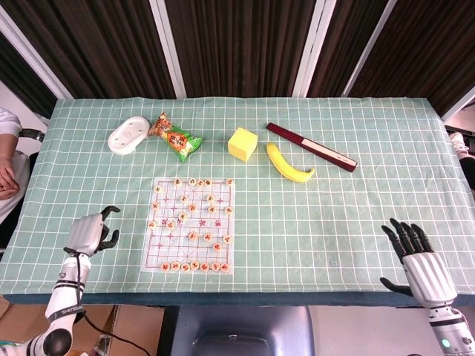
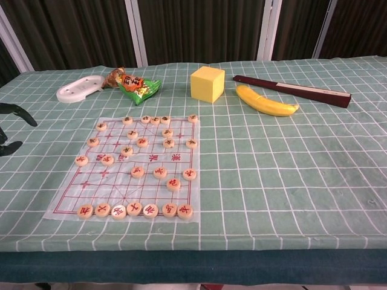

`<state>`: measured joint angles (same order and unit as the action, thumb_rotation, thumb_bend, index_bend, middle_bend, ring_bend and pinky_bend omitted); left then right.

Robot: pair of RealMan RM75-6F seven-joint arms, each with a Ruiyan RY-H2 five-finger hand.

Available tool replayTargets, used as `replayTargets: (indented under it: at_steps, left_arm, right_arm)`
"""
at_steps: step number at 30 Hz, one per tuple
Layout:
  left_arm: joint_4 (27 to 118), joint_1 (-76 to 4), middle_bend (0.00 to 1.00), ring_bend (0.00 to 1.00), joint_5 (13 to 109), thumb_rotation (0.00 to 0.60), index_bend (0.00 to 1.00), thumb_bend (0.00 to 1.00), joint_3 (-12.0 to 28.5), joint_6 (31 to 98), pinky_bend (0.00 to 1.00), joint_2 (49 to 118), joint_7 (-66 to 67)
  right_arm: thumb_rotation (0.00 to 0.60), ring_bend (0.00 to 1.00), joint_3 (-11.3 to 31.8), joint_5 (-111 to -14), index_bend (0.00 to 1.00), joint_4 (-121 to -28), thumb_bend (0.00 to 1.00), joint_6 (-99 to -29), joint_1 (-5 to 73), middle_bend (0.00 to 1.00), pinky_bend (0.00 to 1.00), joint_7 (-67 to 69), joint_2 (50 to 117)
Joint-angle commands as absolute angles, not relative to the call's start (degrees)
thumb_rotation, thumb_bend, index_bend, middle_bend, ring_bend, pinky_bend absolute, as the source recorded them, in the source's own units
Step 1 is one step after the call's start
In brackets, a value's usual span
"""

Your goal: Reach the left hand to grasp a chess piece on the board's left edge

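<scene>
One chess piece sits on the left edge of the board, about halfway down that side, with a second piece just beside it toward the board's middle. More round pieces are scattered over the upper half of the board and lined along its near edge. My left hand hangs above the cloth to the left of the board, near that edge but not touching the board or any piece. Its fingers are curled and apart, gripping nothing; in the chest view only my dark fingertips show at the frame's left side.

My right hand hovers well to the right of the board, near the table's front edge, fingers spread and empty.

Beyond the board's far left corner lies a white tray; it is empty. A snack packet lies just beside the tray. Farther right, beyond the board's far right corner, stand a yellow cube, a banana and a dark long box.
</scene>
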<state>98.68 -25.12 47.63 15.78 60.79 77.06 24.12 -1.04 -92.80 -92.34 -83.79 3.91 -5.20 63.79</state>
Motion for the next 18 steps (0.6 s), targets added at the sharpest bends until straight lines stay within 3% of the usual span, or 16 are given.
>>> replayTargets:
  at_steps: [1, 18]
  left_arm:
    - [94.3, -29.5, 1.00, 1.00, 41.3, 0.600, 0.30, 0.42, 16.9, 56.6, 1.00, 79.9, 24.8]
    - [84.7, -32.7, 1.00, 1.00, 45.3, 0.600, 0.33, 0.41, 13.7, 56.0, 1.00, 88.6, 18.6]
  right_arm:
    - [0.600, 0.00, -0.7, -91.7, 0.00, -92.6, 0.21, -83.0, 4.2, 0.00, 0.00, -5.1, 63.7]
    - [0.600, 0.00, -0.5, -90.4, 0.00, -92.9, 0.21, -81.6, 4.7, 0.00, 0.00, -6.7, 64.4]
